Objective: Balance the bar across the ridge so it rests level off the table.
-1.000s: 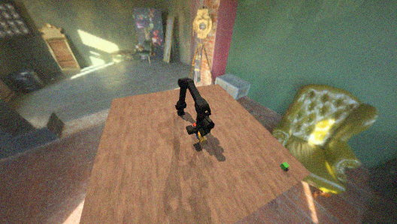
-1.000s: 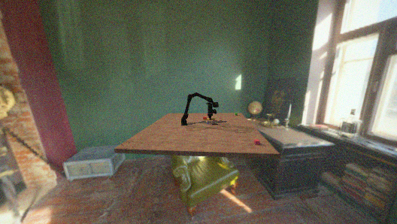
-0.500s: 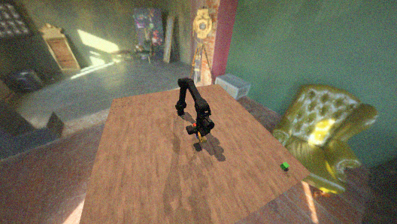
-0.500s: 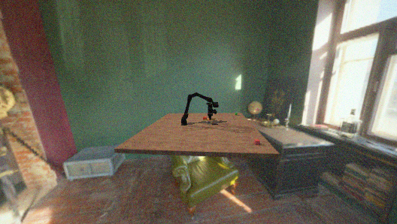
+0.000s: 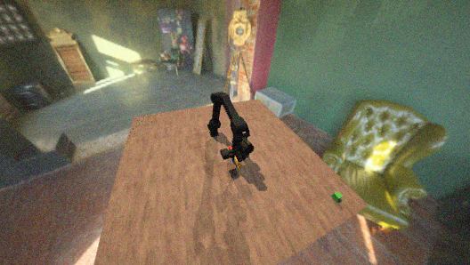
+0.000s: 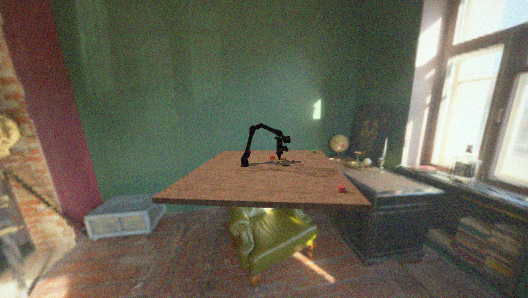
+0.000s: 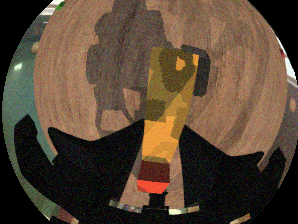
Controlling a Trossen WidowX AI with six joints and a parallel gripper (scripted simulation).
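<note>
The bar (image 7: 162, 135) is gripped between the two fingers of the hand (image 5: 237, 159) (image 6: 279, 158) (image 7: 162, 125), low over the middle of the table (image 5: 165, 178) (image 6: 250, 185) (image 7: 65, 75). In the wrist view its long axis runs up and down the picture, leaning slightly right toward the top; the red end points to the bottom, between the fingers, and the yellow end points away, toward the top. From above, the red end shows on the side nearer the foot of the arm (image 5: 229, 111) (image 6: 248, 142).

The bar is flat-faced and straight-sided, mostly orange-yellow, with brownish shadow patches across it and a bright patch near the far end. The red end is dark maroon on one part and bright orange-red on the other. A dark block lies partly hidden beyond the far end. Whether the bar touches the ridge or the table, or sits level, I cannot tell.

A green cube (image 5: 336, 196) (image 6: 314, 151) and a red cube (image 6: 342, 189) lie well apart from it.
</note>
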